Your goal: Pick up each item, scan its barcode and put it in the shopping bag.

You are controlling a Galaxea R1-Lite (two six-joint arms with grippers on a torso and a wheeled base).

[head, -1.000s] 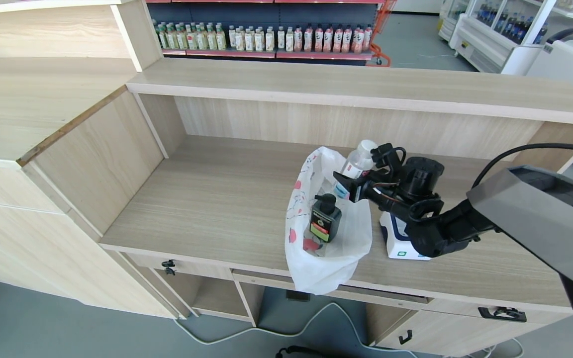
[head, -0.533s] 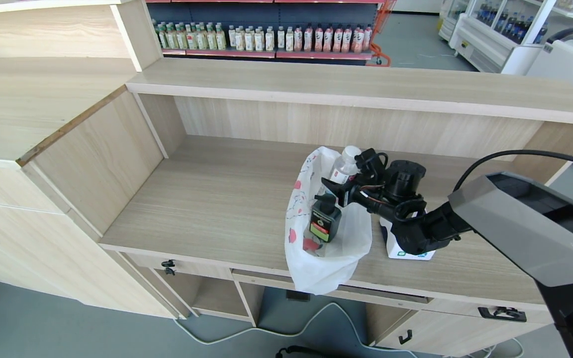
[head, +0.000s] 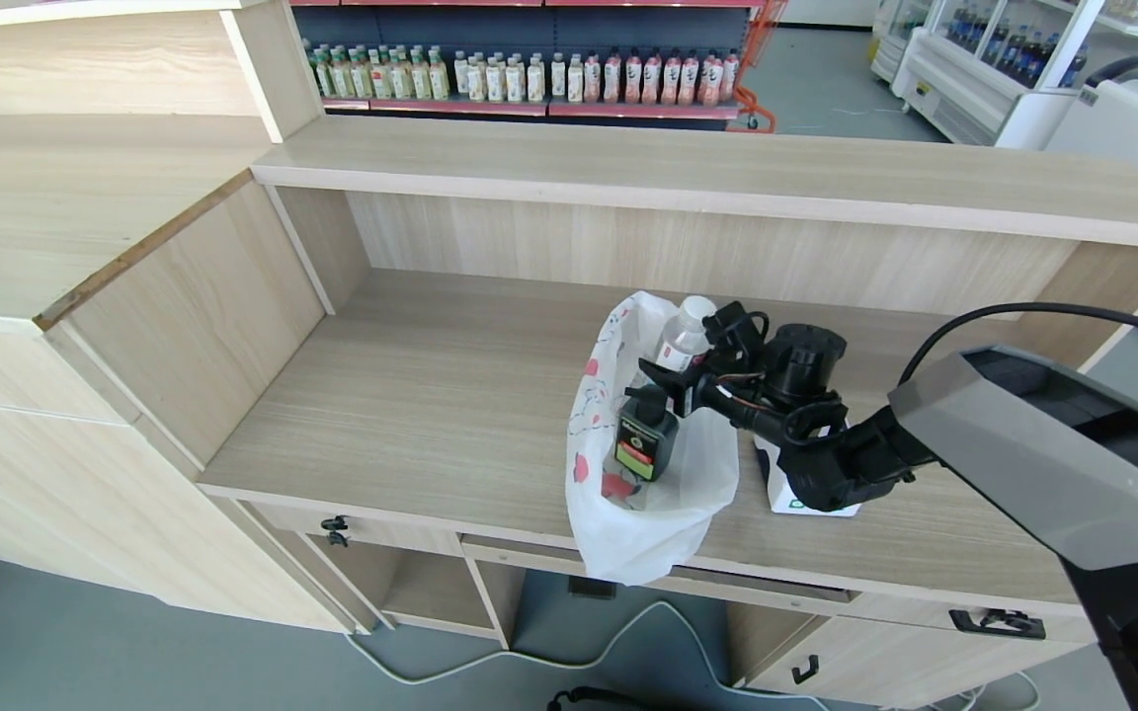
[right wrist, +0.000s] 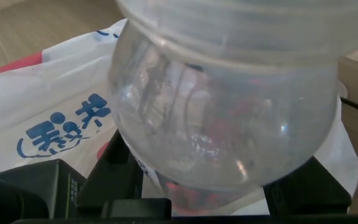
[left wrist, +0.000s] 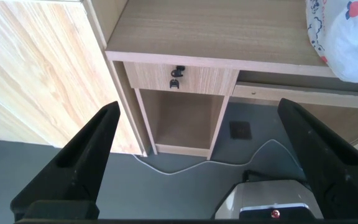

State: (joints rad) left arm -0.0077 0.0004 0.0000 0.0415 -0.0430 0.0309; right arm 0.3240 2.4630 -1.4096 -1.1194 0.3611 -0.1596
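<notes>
My right gripper [head: 690, 361] is shut on a clear plastic bottle [head: 685, 338] with a white cap, held over the mouth of the white shopping bag [head: 628, 494] on the counter. The bottle's cap and clear shoulder show right above the bag [right wrist: 61, 118] in the right wrist view. A dark pump bottle [head: 645, 434] with a green and red label stands inside the bag. A white barcode scanner [head: 801, 491] sits on the counter just right of the bag, partly hidden by my right arm. My left gripper [left wrist: 204, 162] hangs open, in front of the counter, holding nothing.
The wooden counter [head: 431, 395] has a raised back ledge and a side wall at the left. The bag drapes over the counter's front edge. Drawers and an open cubby [left wrist: 185, 124] lie below. Store shelves with drinks [head: 529, 74] stand behind.
My right gripper has carried the clear bottle leftward and down, further over the bag's mouth. Between half a second ago and now it sank only slightly.
</notes>
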